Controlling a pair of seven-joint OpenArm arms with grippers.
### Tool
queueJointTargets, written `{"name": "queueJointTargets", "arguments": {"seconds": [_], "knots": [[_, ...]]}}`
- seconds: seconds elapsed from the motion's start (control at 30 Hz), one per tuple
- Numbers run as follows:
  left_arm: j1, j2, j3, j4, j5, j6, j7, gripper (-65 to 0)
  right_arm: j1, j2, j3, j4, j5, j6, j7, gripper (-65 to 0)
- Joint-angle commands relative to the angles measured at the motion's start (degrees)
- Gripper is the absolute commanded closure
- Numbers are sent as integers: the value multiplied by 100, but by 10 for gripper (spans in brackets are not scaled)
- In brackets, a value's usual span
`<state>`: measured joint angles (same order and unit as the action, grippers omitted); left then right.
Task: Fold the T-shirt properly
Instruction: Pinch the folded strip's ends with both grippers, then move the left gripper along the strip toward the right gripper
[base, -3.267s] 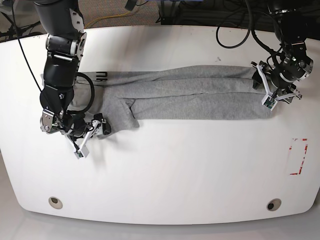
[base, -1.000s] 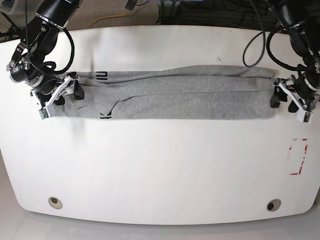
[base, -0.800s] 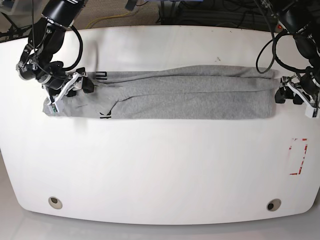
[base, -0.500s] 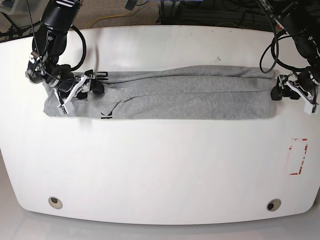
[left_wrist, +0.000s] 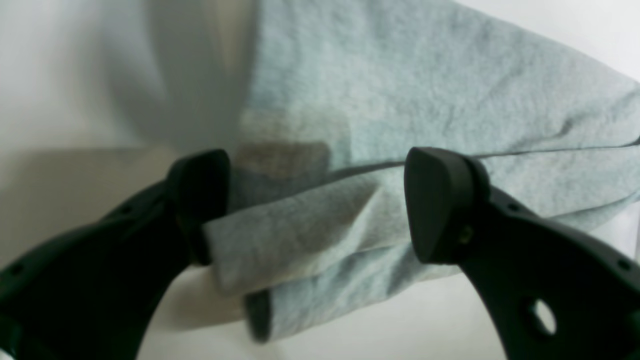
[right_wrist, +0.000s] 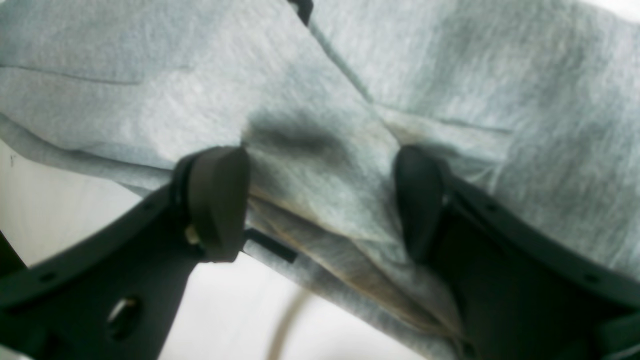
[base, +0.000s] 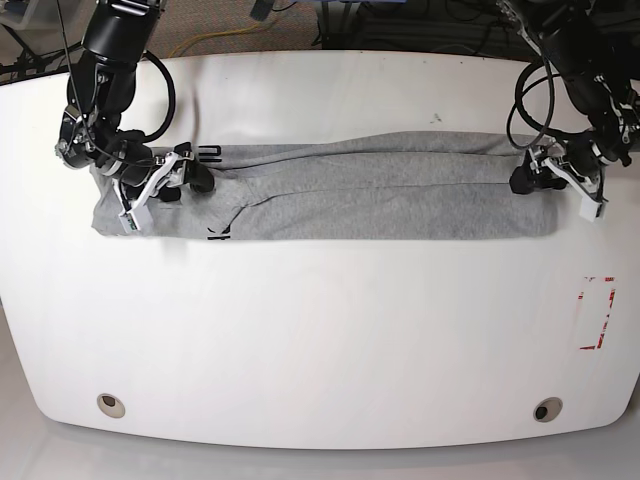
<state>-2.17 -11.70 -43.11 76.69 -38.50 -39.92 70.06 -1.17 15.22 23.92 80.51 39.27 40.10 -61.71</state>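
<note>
The heather-grey T-shirt (base: 380, 190) lies as a long flat band across the far half of the white table (base: 320, 330), with small black letters (base: 203, 152) near its left end. My right gripper (base: 160, 195) rests over that left end. In the right wrist view its jaws (right_wrist: 320, 200) stand open, with a raised ridge of shirt (right_wrist: 150, 75) between the fingers. My left gripper (base: 555, 190) is at the shirt's right end. In the left wrist view it (left_wrist: 317, 205) is open, straddling a folded corner of the cloth (left_wrist: 400, 90).
A red-marked rectangle (base: 597, 312) sits on the table near the right edge. Two round holes (base: 110, 404) (base: 546, 409) lie near the front edge. Dark cables and floor lie beyond the table's far edge.
The right gripper has risen and moved toward the table's far edge; the left one has shifted only a little. The left jaws have widened. The shirt's left end now lies flat.
</note>
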Motion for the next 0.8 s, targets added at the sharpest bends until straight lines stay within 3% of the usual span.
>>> {"name": "queueJointTargets", "arguments": {"seconds": [0.0,0.27,0.3,0.47,0.5,0.77], "knots": [[-77,-82,-10,55,30,-8,-92,-508,25,56,12,41,-10,-10,-128,-444],[-165,23,26,-517,162,128,-92,-489,33,64,30,50,-19,-10,-128,-444],[-165,23,26,-517,162,128,-92,-453,33,64,30,50,-1,-10,-128,-444],[-183,23,193,-517,171,137,-92,-81,33,56,30,50,-36,-10,-128,-444],[-183,23,289,-499,171,137,-92,-40,33,47,30,50,-36,-10,-128,-444],[143,-21,966,1285,171,137,-74,-24,33,29,30,50,-36,-10,-128,-444]]}}
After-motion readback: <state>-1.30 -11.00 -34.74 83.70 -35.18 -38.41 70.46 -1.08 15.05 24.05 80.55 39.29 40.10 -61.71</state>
